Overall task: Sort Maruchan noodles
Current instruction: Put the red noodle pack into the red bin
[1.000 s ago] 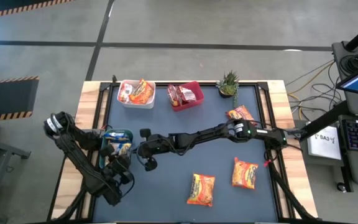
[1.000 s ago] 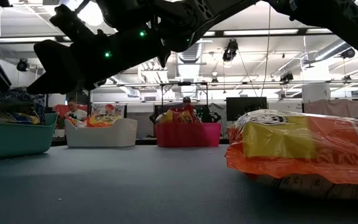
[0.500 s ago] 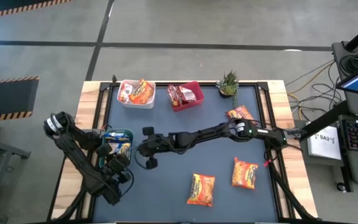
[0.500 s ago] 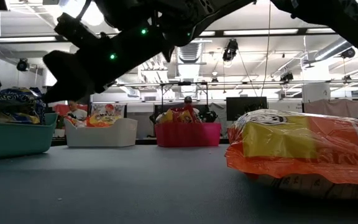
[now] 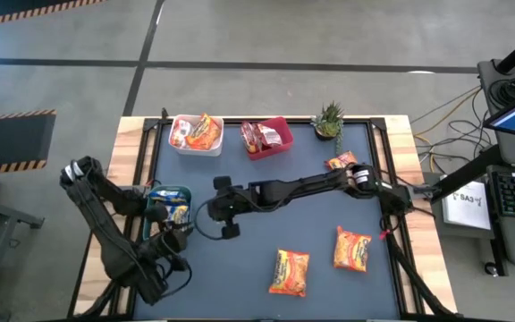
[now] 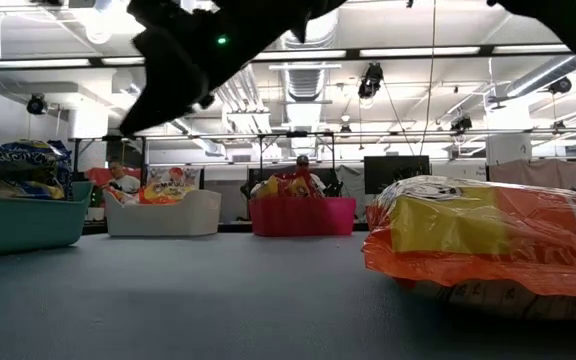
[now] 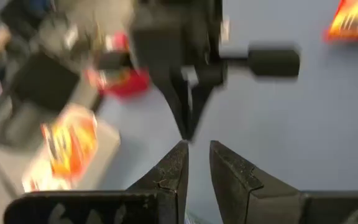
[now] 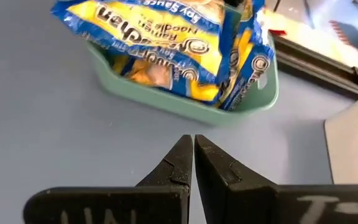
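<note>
Presently, the yellow-and-blue crinkly plastic noodle packets lie stacked in the green plastic bin at the 9 o'clock edge of the dark blue-grey table. Their printing reads "Ramen Noodle" with "Soy Sauce" partly legible, seen upside down in the right wrist view; the long axis of the top packet runs along the bin's length.

The white plastic bin at 11 o'clock holds orange packets, and the red plastic bin at 12 o'clock holds red packets; their text cannot be read. Three orange flat packets lie loose on the table: one at 6 o'clock, long axis running 12 to 6; one at 4 o'clock, likewise oriented; one at 2 o'clock, partly hidden under the right arm. A small potted green plant stands at 1 o'clock.

The right gripper hangs near table centre, facing the green bin, jaws closed on nothing. The left gripper sits at 8 o'clock, just beside the green bin, jaws narrowly parted and empty.
</note>
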You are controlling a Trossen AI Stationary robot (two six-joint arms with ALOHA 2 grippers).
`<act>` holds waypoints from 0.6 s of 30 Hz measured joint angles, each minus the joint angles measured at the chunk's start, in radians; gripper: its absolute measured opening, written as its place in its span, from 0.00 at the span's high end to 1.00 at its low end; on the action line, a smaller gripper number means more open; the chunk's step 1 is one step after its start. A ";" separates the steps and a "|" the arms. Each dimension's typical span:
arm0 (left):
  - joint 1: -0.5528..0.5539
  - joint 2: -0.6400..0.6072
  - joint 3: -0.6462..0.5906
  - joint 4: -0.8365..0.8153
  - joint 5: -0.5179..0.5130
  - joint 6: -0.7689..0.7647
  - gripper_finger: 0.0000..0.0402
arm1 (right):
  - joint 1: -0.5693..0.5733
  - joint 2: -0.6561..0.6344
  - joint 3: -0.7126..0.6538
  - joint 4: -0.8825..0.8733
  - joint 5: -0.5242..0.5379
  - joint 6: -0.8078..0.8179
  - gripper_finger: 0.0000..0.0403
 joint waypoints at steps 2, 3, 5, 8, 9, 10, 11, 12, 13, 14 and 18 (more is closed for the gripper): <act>0.001 -0.017 0.031 0.003 -0.078 0.078 0.88 | 0.003 -0.029 -0.043 -0.005 -0.001 0.011 0.98; 0.001 -0.028 0.042 0.008 -0.118 0.113 0.88 | 0.004 -0.044 -0.069 -0.006 -0.002 0.016 0.98; 0.003 -0.051 0.051 0.011 -0.181 0.176 0.88 | 0.010 -0.083 -0.131 -0.005 -0.002 0.034 0.98; 0.008 -0.088 0.042 0.021 -0.233 0.251 0.88 | 0.023 -0.153 -0.234 0.021 -0.003 0.075 0.98; 0.013 -0.102 0.035 0.019 -0.236 0.269 0.88 | 0.028 -0.180 -0.273 0.028 -0.002 0.096 0.98; 0.020 -0.116 0.027 0.020 -0.240 0.281 0.88 | 0.033 -0.208 -0.307 0.044 -0.002 0.117 0.98; 0.026 -0.130 0.017 0.021 -0.247 0.287 0.88 | 0.039 -0.237 -0.343 0.050 -0.002 0.135 0.98; 0.033 -0.144 0.004 0.021 -0.248 0.292 0.88 | 0.043 -0.265 -0.377 0.048 -0.001 0.155 0.98; 0.042 -0.158 -0.010 0.026 -0.249 0.297 0.88 | 0.047 -0.293 -0.407 0.050 -0.001 0.180 0.98; 0.048 -0.174 -0.027 0.038 -0.251 0.303 0.88 | 0.050 -0.322 -0.439 0.050 -0.001 0.205 0.98; 0.083 -0.239 -0.114 0.096 -0.256 0.323 0.88 | 0.050 -0.428 -0.546 0.046 0.003 0.323 0.98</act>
